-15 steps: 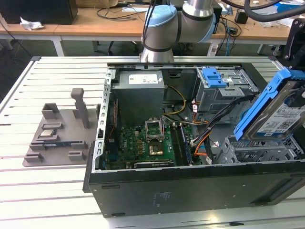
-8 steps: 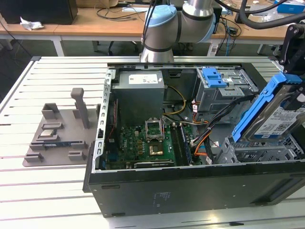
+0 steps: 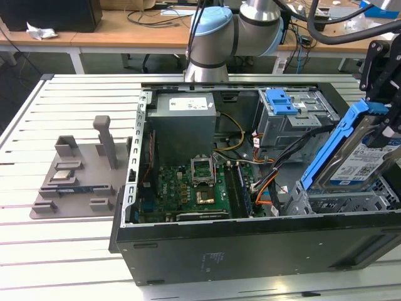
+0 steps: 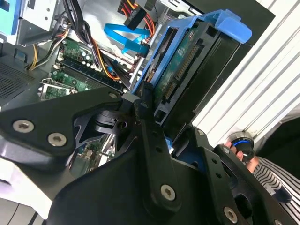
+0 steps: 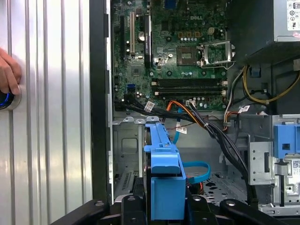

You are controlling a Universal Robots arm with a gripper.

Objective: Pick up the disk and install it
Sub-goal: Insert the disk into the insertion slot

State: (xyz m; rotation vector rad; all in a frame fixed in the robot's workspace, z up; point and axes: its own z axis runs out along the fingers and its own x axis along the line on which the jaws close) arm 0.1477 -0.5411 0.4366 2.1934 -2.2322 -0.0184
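End effector (image 3: 383,122) is clamping the disk (image 3: 358,162), its black metal fingers (image 4: 149,140) pressing on either side of the blue plastic frame. In both wrist views the fingers are closing narrowly on the frame end.

The disk is hanging at about 3 o'clock in the exterior view. It is a flat silver rectangle with a white-and-blue label facing sideways, and it is tilting steeply, with the high end toward 1 o'clock. Its low end is sitting down at the bare stamped-metal drive cage (image 3: 335,202) in the corner of the case (image 3: 250,251). I cannot tell whether it is seated.

The second wrist view is showing the disk's green circuit-board underside (image 4: 180,65) and the frame's squared blue tab.

The case is a black tower lying open on its side on the slatted aluminium counter (image 3: 62,251).
- A green motherboard (image 3: 188,188) is lying at 6 o'clock inside the case.
- A grey power-supply box (image 3: 185,122) is standing just past it at 12 o'clock.
- A blue latch piece (image 3: 281,100) is resting on the perforated bay at 1 o'clock.
- Black and orange cables (image 3: 276,172) are looping between the board and the cage.
- A flat blue ribbon cable (image 5: 194,171) is curling on the case floor.

A grey moulded fixture (image 3: 81,169) with upright posts is sitting on the counter at 9 o'clock, well apart from the case.

A person's hand (image 5: 8,70) is resting on a round button (image 5: 3,99) with a blue ring, set in the counter beside the case.
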